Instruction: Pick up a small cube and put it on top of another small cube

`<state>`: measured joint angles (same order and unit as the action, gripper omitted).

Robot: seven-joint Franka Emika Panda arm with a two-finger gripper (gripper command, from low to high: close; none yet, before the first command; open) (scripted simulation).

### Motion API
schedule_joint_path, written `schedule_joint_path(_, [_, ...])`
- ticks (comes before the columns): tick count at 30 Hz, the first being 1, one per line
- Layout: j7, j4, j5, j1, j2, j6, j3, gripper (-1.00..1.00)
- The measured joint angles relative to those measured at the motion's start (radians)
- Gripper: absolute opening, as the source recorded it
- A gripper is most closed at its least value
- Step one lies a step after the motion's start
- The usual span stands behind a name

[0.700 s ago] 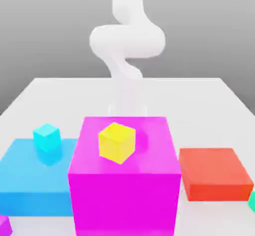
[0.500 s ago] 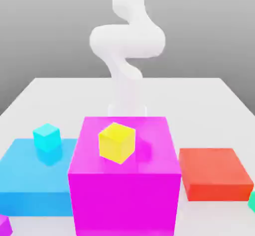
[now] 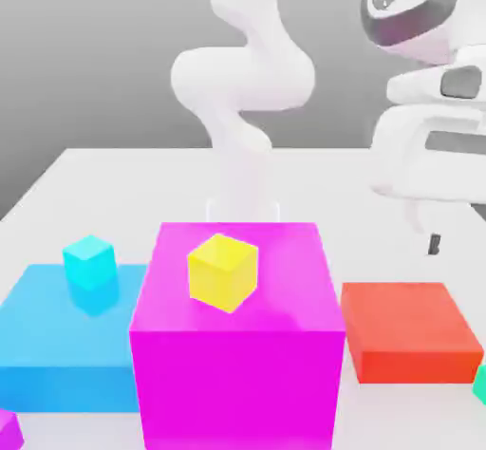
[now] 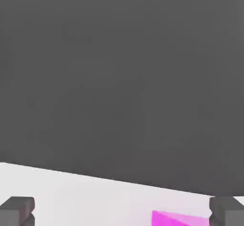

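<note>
The small sea-green cube (image 3: 481,383) peeks in at the exterior view's right edge, on the white table just past the red block. The small cyan-blue cube (image 3: 89,260) stands on a flat blue block (image 3: 57,344) at the exterior view's left. My gripper (image 3: 448,237) hangs high at the exterior view's upper right, above and behind the red block and well above the sea-green cube. In the hand view my gripper (image 4: 121,213) is open, its two dark fingertips (image 4: 17,210) far apart with nothing between them.
A tall magenta block (image 3: 237,344) in the front middle carries a yellow cube (image 3: 223,271). To its right on the white table (image 3: 361,178) lies a low red block (image 3: 408,329). A small magenta piece (image 3: 8,429) sits at the lower left corner. A magenta corner (image 4: 178,218) appears in the hand view.
My hand has come into the exterior view at the upper right, where it was not seen before. The cubes and blocks have not moved.
</note>
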<state>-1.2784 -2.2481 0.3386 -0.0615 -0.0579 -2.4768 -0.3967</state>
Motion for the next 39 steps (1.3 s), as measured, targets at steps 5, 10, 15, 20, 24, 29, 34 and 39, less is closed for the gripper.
schedule_joint_path(5, [-0.077,0.008,0.036,-0.067,-0.171,-0.046,-0.015,0.0])
schedule_joint_path(10, [-0.127,0.013,0.032,-0.134,-0.327,-0.101,-0.045,0.0])
schedule_joint_path(15, [-0.202,0.051,0.114,-0.22,-0.503,-0.213,0.03,0.0])
schedule_joint_path(20, [-0.21,0.056,0.125,-0.23,-0.522,-0.228,0.042,-1.0])
schedule_joint_path(24, [-0.196,0.047,0.104,-0.214,-0.491,-0.206,0.021,-1.0])
schedule_joint_path(29, [-0.085,0.014,-0.018,-0.095,-0.37,-0.117,-0.058,-1.0])
schedule_joint_path(34, [0.103,0.012,-0.182,0.074,-0.283,-0.088,-0.108,-1.0])
schedule_joint_path(39, [0.297,0.007,-0.362,0.23,-0.187,-0.069,-0.134,-1.0])
